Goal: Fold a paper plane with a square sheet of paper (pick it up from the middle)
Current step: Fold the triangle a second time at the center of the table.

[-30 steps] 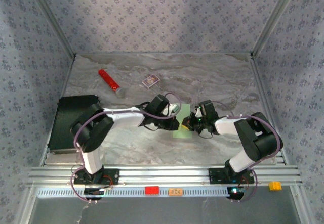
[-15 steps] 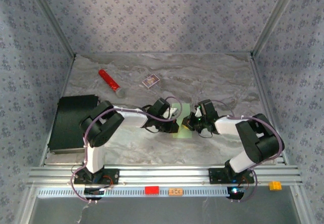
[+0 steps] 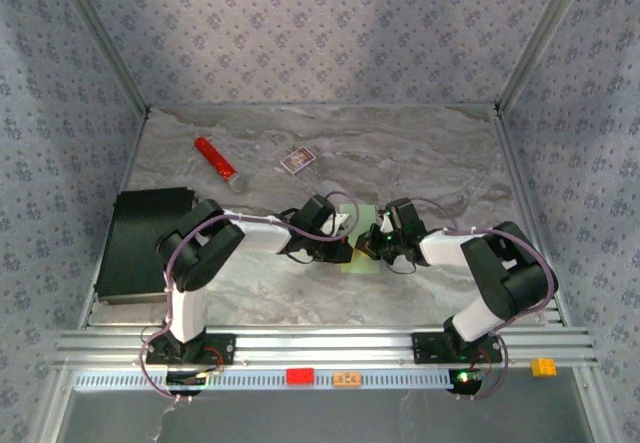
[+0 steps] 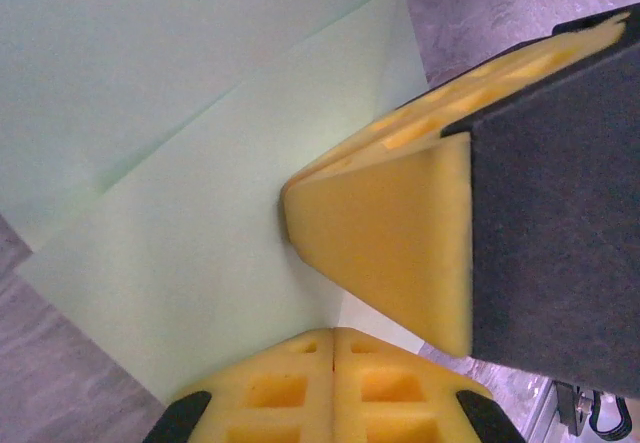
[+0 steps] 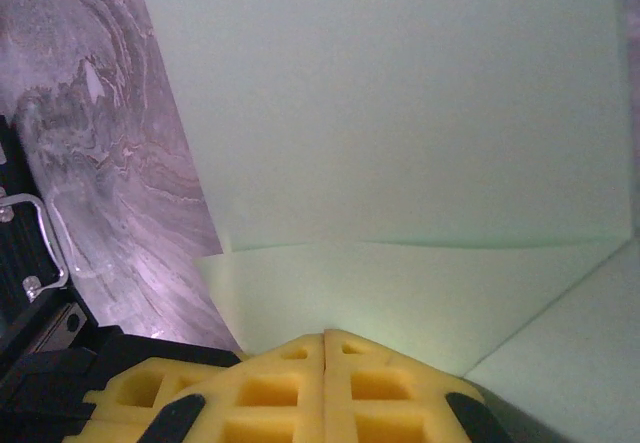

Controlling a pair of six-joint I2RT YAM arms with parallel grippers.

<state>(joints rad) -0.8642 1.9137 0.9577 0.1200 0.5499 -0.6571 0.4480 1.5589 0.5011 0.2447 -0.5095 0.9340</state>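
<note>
Both end effectors point(image 4: 333, 341) point(image 5: 325, 339) closed, adjacent

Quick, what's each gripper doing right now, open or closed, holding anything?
Left gripper: closed, empty, tip at the green paper.
Right gripper: closed, nothing held.

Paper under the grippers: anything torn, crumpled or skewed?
Nothing stands out: the square sheet of paper shows straight, clean folds, no tears or crumpling. The left gripper and right gripper, both shut, meet over it.

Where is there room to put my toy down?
Bare marble table lies far right of the small purple-and-white card box and near, before the arm bases. Crowded middle: left pincer and right pincer meet on the pale green paper sheet.
</note>
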